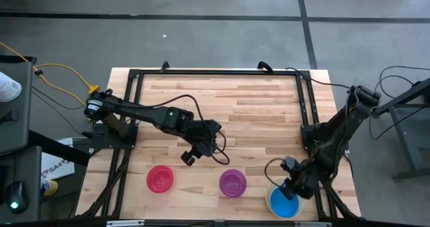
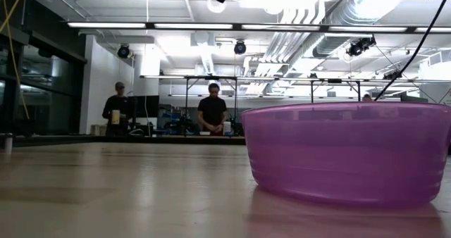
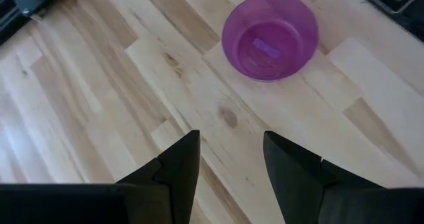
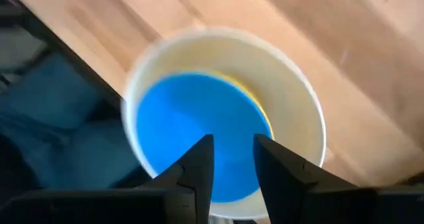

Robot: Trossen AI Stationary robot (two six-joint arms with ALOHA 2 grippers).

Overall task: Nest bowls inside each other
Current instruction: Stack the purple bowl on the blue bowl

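The far half of the table [image 1: 255, 99] is bare wood — free to pass. Along the near edge stand the pink bowl [image 1: 160, 178], the purple bowl [image 1: 232, 183] and the white bowl [image 1: 285, 200], with open gaps between them. The left gripper [image 1: 190, 154] hangs over the pink–purple gap.
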